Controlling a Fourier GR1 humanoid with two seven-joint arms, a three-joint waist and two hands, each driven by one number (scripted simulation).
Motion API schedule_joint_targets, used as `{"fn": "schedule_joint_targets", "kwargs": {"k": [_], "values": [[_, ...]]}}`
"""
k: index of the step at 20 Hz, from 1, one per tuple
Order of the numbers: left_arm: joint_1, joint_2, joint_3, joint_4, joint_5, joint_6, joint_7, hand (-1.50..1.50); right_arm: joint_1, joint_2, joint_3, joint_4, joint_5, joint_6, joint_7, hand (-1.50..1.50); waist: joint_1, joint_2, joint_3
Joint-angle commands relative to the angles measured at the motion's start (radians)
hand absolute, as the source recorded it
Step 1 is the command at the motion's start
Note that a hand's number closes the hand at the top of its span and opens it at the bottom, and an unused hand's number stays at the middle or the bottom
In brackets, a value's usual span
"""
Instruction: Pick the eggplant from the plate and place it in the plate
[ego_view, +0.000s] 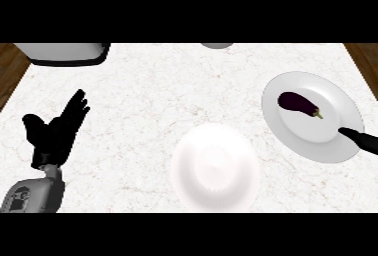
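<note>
We see the eggplant (298, 104) lying in the far half of the right plate (310, 137), its stem pointing toward our right hand (360, 139). That hand pokes in over the plate's near rim, and too little of it shows to tell whether it is spread or closed. Our left hand (55, 131) rests spread at the left of the desk (148, 100). The eggplant looks light, stiff and glossy, probably slippery, so we judge a grasp across its thick middle safest. The other plate (214, 170) lies mid-desk, well apart.
</note>
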Motion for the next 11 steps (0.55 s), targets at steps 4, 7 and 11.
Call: {"fn": "schedule_joint_targets", "kwargs": {"k": [4, 7, 11], "values": [[0.011, -0.028, -0.004, 0.031, -0.023, 0.008, -0.049, 0.00, 0.044, -0.119, -0.097, 0.100, -0.087, 0.100, -0.074, -1.50, 0.000, 0.001, 0.000], [0.016, -0.009, 0.012, -0.002, -0.006, -0.016, 0.003, 0.00, 0.108, -0.027, -0.023, 0.007, -0.016, 0.020, -0.040, -1.50, 0.000, 0.000, 0.000], [-0.015, -0.033, 0.001, 0.015, -0.029, 0.008, -0.003, 0.00, 0.066, -0.118, -0.074, 0.137, -0.057, 0.084, -0.082, -1.50, 0.001, 0.001, 0.000]]}}
